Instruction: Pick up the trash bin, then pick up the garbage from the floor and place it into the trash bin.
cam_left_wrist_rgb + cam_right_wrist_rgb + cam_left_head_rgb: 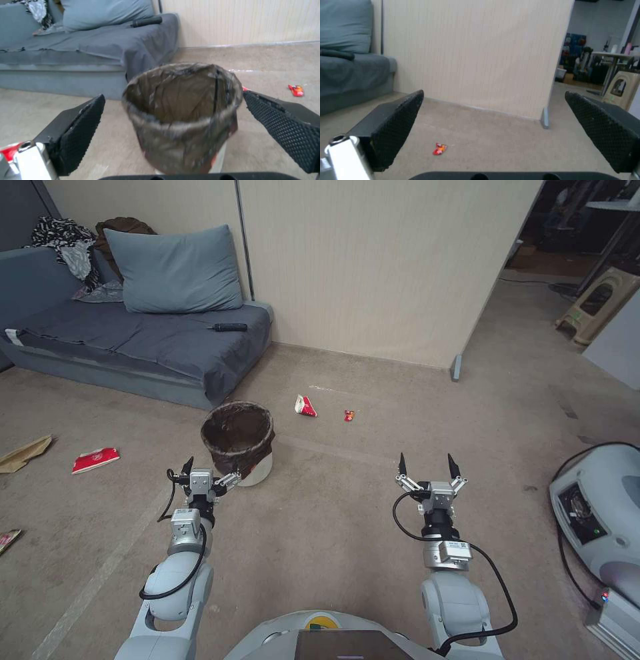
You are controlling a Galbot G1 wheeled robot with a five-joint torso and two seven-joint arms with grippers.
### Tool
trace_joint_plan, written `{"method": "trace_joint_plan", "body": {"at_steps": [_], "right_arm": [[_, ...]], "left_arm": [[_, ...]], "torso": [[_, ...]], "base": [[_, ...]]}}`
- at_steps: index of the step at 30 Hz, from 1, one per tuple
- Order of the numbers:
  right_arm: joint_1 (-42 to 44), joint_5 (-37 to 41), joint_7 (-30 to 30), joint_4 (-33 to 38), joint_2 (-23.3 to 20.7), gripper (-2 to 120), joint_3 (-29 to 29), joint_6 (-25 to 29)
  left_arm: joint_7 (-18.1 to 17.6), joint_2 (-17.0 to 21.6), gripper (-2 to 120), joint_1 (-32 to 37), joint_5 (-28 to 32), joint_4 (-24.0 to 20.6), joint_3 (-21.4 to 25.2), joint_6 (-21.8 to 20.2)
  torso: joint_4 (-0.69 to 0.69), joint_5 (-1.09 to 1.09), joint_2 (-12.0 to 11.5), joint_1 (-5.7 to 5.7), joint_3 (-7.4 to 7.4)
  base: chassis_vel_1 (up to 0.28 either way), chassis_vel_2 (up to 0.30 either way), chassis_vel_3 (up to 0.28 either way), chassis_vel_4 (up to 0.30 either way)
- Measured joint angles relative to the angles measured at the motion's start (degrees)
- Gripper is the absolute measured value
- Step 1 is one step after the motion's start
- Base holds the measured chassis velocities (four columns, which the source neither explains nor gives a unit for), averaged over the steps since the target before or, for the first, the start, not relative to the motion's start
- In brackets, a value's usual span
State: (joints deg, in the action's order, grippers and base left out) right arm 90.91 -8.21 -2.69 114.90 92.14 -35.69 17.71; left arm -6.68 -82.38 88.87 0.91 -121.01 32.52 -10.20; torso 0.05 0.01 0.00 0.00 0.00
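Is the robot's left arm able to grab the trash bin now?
Not yet. The left end effector is open with the trash bin beyond its fingers, nothing blocking.

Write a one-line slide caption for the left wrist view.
Open left claw lined up on the bag-lined trash bin, fingers still short of it, sofa behind.

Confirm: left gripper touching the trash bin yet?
Apart. Left wrist view shows floor between both open fingers of the left gripper and the trash bin.
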Motion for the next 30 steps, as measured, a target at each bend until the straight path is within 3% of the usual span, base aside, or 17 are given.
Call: {"method": "trace_joint_plan", "body": {"at_steps": [25,30], "right_arm": [[-0.2,0.5,0.4,-0.4,0.0,100,-0.2,0.5],[-0.9,-0.4,0.2,-1.5,0.0,100,-0.2,3.2]], "left_arm": [[-0.9,-0.4,100,0.3,-0.3,-0.2,0.1,-0.1],[-1.7,-0.7,100,0.7,-0.4,-0.5,0.2,-0.4]], "torso": [[0.01,-0.02,0.0,0.00,0.01],[0.02,-0.01,0.0,0.00,0.01]], "base": [[-0.215,0.221,0.213,-0.214],[-0.231,0.227,0.235,-0.223]]}}
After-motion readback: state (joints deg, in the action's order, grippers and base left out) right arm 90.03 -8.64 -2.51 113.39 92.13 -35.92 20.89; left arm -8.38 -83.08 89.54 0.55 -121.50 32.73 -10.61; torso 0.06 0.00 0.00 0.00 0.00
